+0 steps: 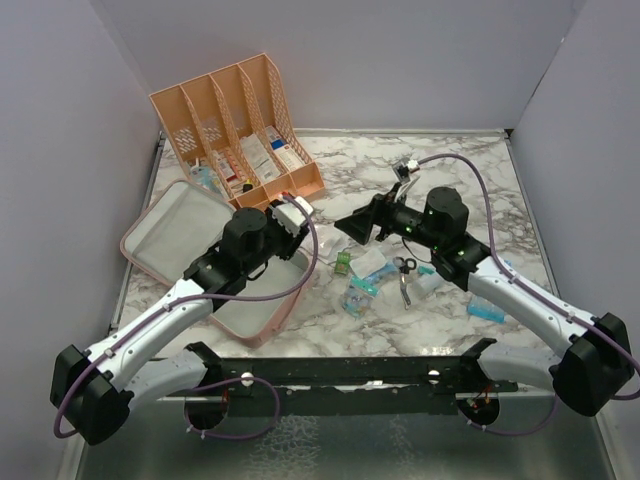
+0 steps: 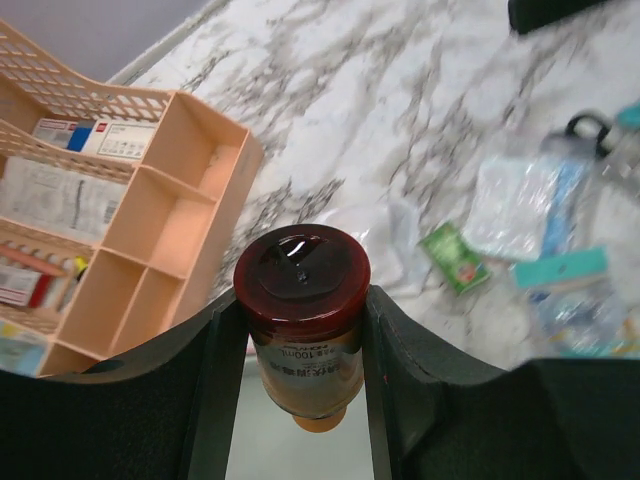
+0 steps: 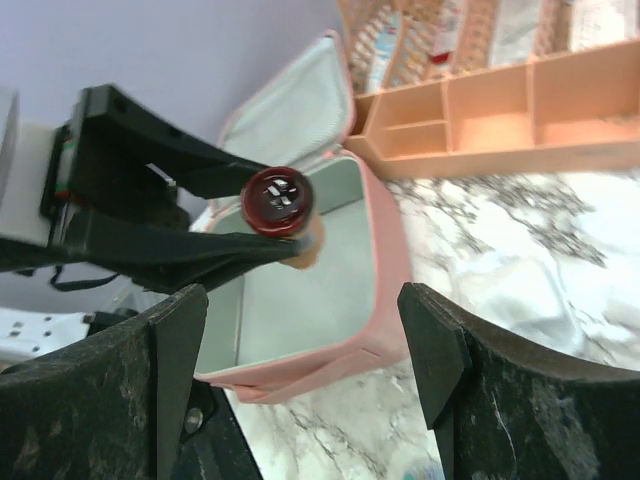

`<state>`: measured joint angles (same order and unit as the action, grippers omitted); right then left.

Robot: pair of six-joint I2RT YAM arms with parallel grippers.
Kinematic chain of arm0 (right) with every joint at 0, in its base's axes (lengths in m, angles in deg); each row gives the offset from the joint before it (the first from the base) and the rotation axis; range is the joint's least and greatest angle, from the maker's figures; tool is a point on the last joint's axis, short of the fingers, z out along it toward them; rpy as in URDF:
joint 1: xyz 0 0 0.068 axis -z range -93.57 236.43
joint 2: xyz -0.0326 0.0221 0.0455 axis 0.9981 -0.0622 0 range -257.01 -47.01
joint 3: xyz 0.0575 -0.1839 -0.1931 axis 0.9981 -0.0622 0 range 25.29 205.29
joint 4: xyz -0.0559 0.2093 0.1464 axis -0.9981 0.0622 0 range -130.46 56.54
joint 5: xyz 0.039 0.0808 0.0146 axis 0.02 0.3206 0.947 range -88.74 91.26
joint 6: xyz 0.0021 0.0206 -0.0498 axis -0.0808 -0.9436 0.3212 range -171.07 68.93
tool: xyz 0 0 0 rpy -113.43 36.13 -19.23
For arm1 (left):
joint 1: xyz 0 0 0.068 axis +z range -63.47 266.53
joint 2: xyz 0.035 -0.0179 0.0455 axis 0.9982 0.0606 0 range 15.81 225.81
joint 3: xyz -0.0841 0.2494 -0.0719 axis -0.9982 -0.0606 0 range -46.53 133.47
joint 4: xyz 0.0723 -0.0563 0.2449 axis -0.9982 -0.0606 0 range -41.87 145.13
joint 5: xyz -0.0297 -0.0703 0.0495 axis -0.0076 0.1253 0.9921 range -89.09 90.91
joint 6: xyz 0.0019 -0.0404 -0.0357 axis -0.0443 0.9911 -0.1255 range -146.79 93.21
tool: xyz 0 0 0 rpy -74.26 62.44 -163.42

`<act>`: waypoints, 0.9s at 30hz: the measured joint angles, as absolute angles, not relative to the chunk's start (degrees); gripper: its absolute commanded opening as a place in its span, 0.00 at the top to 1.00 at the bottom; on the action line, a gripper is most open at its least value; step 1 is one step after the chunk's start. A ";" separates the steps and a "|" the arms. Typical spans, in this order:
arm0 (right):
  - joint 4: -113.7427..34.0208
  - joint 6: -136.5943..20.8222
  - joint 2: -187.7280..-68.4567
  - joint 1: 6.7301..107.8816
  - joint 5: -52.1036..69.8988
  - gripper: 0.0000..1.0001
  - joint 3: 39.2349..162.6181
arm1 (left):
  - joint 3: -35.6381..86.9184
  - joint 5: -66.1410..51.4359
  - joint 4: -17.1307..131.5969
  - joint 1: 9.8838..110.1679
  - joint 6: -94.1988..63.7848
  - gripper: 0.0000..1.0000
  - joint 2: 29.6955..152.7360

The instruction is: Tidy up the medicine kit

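L pincer clamps red-cap bottle by its sides, above open medicine kit on bench, left side. R pincer spread wide, empty, close by. Risk: smooth bottle slips early, bounces out; pincers may clash.

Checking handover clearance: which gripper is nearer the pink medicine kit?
Left. The left gripper holds a brown bottle directly over the open medicine kit. The right gripper, fingers spread and empty, sits off the kit's right side, facing it.

A white-and-grey marble tabletop sits boxed in by plain pale lilac walls.
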<state>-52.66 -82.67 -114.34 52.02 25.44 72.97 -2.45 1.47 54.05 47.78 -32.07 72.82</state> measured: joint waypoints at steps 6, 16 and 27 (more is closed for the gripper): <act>-46.02 -83.43 -113.40 52.04 19.96 0.22 71.25 | -1.97 0.48 41.70 47.78 -53.20 0.59 72.87; -40.82 -86.38 -113.42 52.02 17.14 0.22 69.24 | -5.12 2.76 36.47 47.78 -73.57 0.59 75.60; -40.49 -88.11 -113.58 52.02 16.50 0.23 68.62 | -7.96 4.59 36.65 47.78 -74.77 0.57 77.00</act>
